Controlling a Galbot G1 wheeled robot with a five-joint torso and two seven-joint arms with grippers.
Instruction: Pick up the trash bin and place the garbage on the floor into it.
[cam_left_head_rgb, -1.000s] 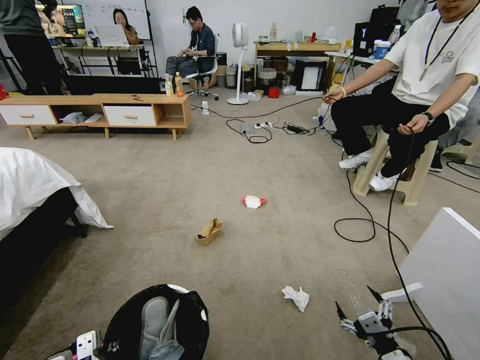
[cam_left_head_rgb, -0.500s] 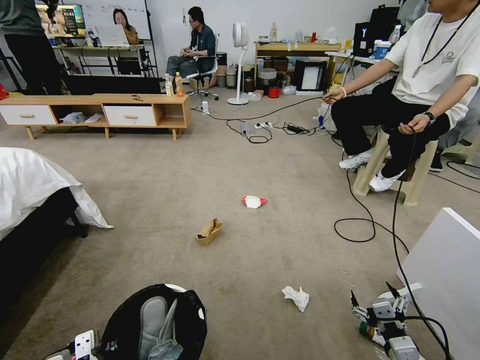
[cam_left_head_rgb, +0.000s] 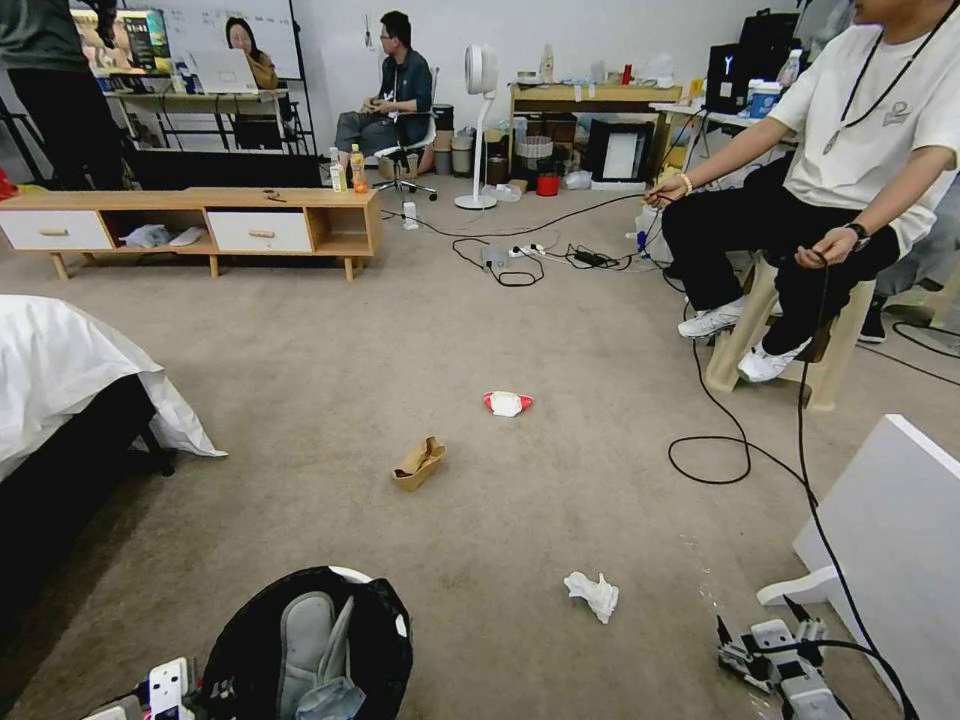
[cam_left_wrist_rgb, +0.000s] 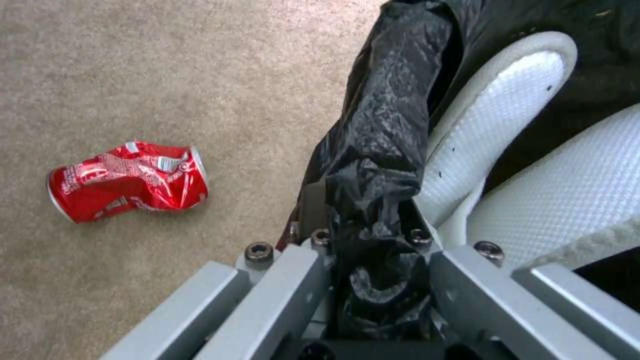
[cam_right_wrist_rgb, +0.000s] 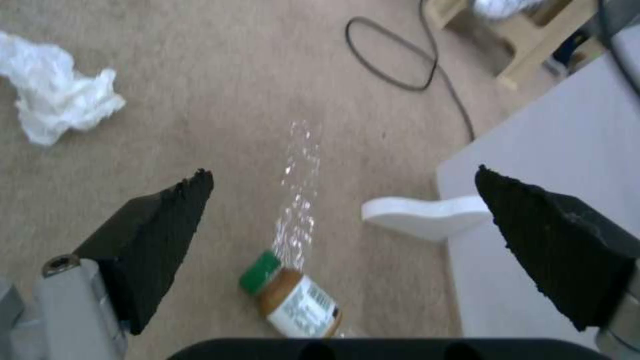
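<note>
Bottle (green-capped) lies on carpet between spread right gripper fingers; left gripper pinches bin liner.

Black-lined trash bin, crushed red can, perhaps green-capped bottle

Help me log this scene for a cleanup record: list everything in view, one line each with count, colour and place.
trash bin: one, white rim, black bag, near left.
tissue: one, white, carpet near right.
cardboard: one, tan, mid carpet.
packet: one, red-and-white, beyond cardboard.
can: one, crushed, red, carpet beside bin.
bottle: one, brown, green cap, carpet below right gripper.
cable: one, black, right carpet.
cabinet: one, wood, far left.
left gripper: shut on bin's bagged rim.
right gripper: open, above bottle.
</note>
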